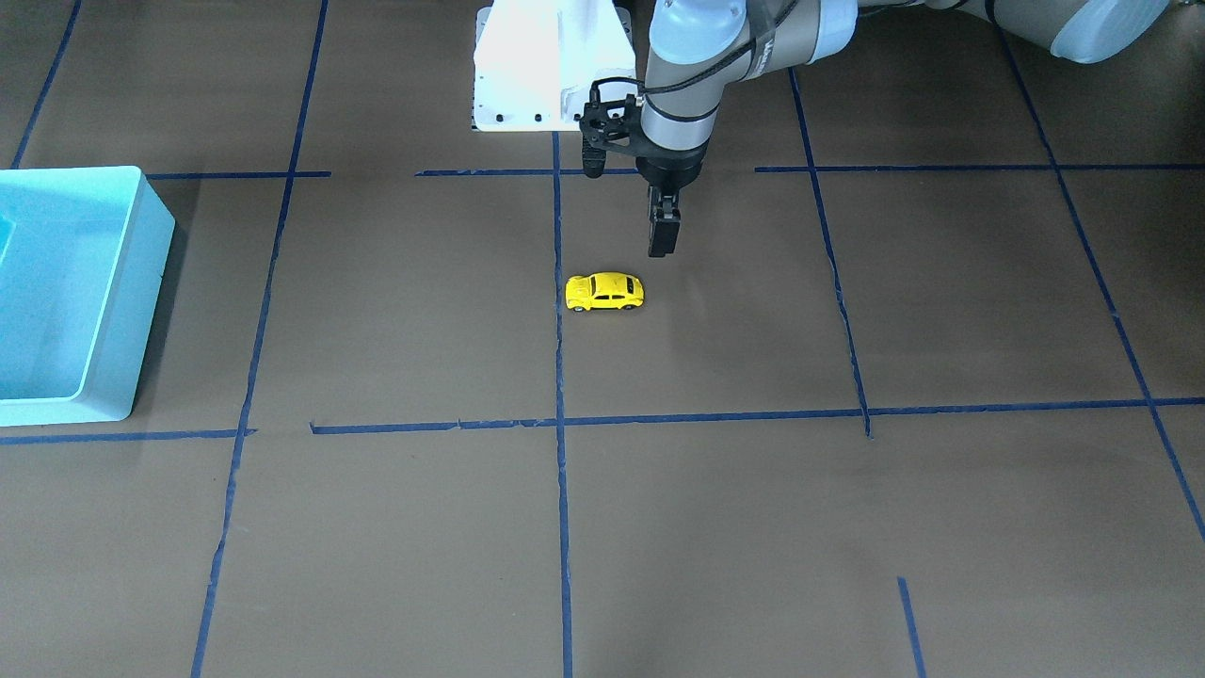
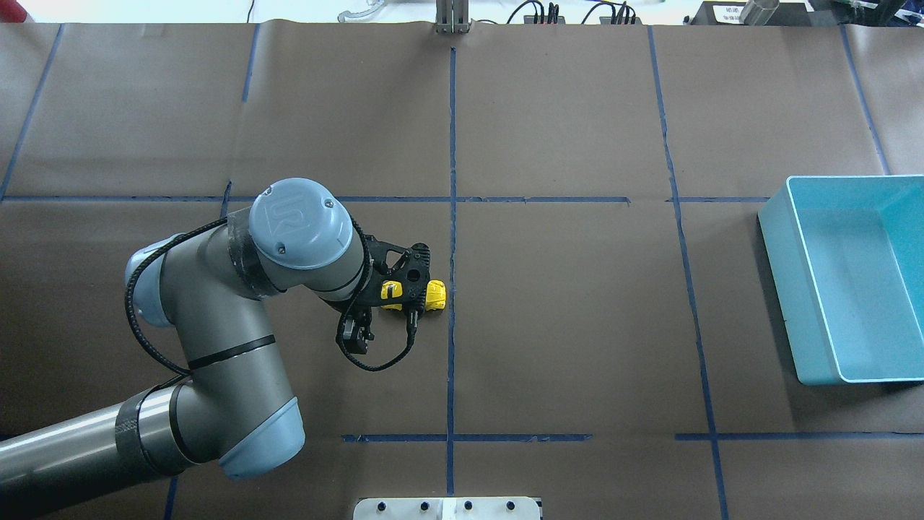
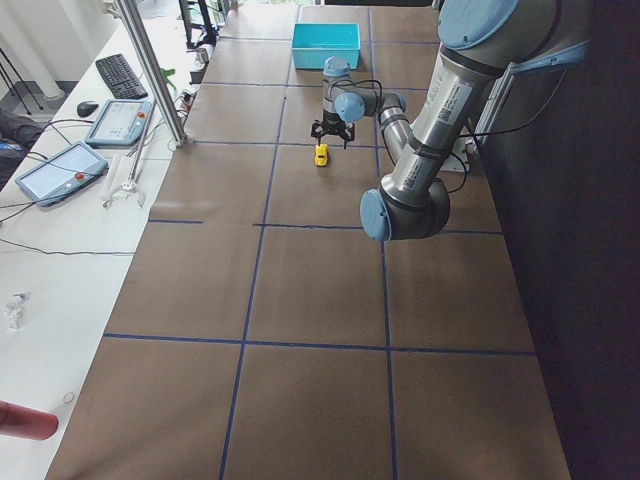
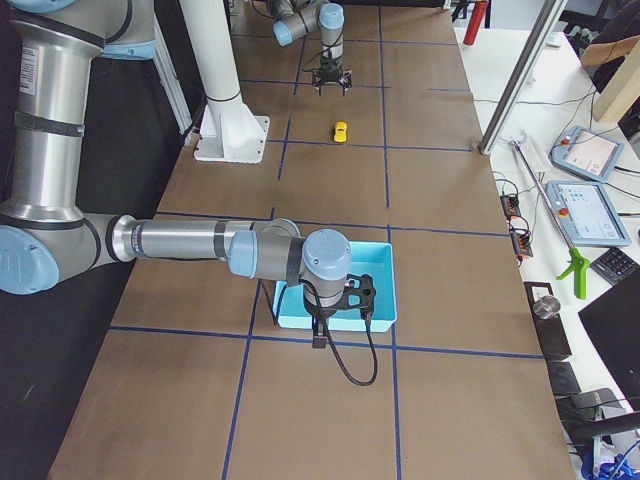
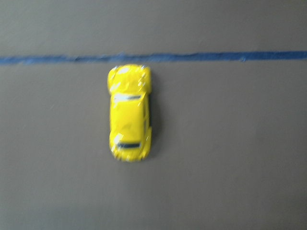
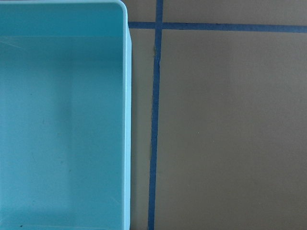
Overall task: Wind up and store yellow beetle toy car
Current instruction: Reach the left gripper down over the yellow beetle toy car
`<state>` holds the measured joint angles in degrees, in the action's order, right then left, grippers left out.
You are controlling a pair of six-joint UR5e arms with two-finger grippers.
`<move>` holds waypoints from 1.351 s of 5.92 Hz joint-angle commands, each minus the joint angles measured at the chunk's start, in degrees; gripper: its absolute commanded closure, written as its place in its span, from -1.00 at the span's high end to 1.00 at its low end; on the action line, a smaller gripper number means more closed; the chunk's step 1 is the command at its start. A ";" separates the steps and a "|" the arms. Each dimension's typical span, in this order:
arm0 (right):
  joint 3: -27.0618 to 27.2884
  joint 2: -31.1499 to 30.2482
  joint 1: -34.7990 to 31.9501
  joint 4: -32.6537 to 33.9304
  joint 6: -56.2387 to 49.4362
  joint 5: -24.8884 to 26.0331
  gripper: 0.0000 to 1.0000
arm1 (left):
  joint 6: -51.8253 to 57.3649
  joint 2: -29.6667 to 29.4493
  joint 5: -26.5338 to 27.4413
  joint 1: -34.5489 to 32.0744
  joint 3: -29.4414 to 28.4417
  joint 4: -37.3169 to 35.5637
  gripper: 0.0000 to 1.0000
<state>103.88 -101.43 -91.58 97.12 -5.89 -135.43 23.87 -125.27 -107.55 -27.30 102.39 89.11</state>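
Observation:
The yellow beetle toy car [image 1: 605,292] stands on its wheels on the brown table, beside a blue tape line. It also shows in the left wrist view [image 5: 129,112], straight below the camera. In the overhead view the car [image 2: 435,295] is partly hidden by the wrist's camera mount. My left gripper [image 1: 664,247] hangs open and empty above the table, a little to the robot's side of the car, apart from it. The light-blue bin [image 2: 779,289] is empty at the table's right end. My right gripper [image 4: 320,338] hangs over the bin's [image 6: 125,120] edge; I cannot tell its state.
The white robot base plate [image 1: 546,66] sits at the table's robot-side edge. Blue tape lines [image 1: 560,424] cross the brown table. A side bench with tablets [image 3: 60,170] and a metal post [image 3: 150,70] runs along the far edge.

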 commanded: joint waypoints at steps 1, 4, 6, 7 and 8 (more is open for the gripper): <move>0.09 0.00 0.00 0.09 0.00 -0.10 1.00 | 0.04 -1.02 0.06 0.06 -2.71 2.29 1.00; 0.36 0.00 0.00 0.00 0.00 -1.24 1.00 | 0.30 -8.46 -0.03 -1.96 -11.91 2.47 1.00; 0.44 0.00 0.00 0.00 0.00 -1.33 1.00 | 0.30 -12.80 -0.03 -1.70 -18.17 2.56 1.00; 0.44 0.00 -0.09 0.00 -0.09 -1.24 1.00 | 0.30 -12.81 -0.11 -1.27 -18.45 2.56 1.00; 0.36 0.00 -0.09 0.00 -0.17 -1.15 1.00 | 0.21 -12.72 -0.03 0.04 -18.54 2.56 1.00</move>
<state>104.31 -101.42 -91.64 97.12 -5.98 -136.66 24.15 -137.94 -107.62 -28.26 84.14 91.67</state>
